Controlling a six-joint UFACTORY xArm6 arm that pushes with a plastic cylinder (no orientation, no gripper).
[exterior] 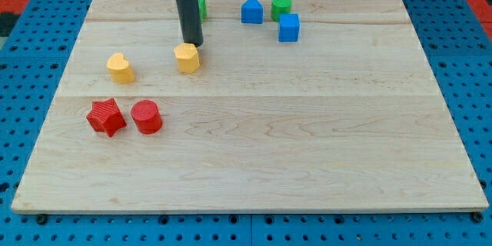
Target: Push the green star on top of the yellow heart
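The green star (pixel 202 8) is near the view's top, mostly hidden behind my dark rod; only a green sliver shows at the rod's right. My tip (pixel 191 44) rests on the board just below that sliver and just above a yellow hexagonal block (pixel 187 58). The yellow heart (pixel 120 68) lies to the left of the yellow hexagon, well to the lower left of the tip.
A red star (pixel 105 116) and a red cylinder (pixel 146 117) sit at the left. A blue house-shaped block (pixel 251 10), a green cylinder (pixel 281 5) and a blue cube (pixel 288 28) cluster at the top. The wooden board (pixel 254 146) lies on a blue pegboard.
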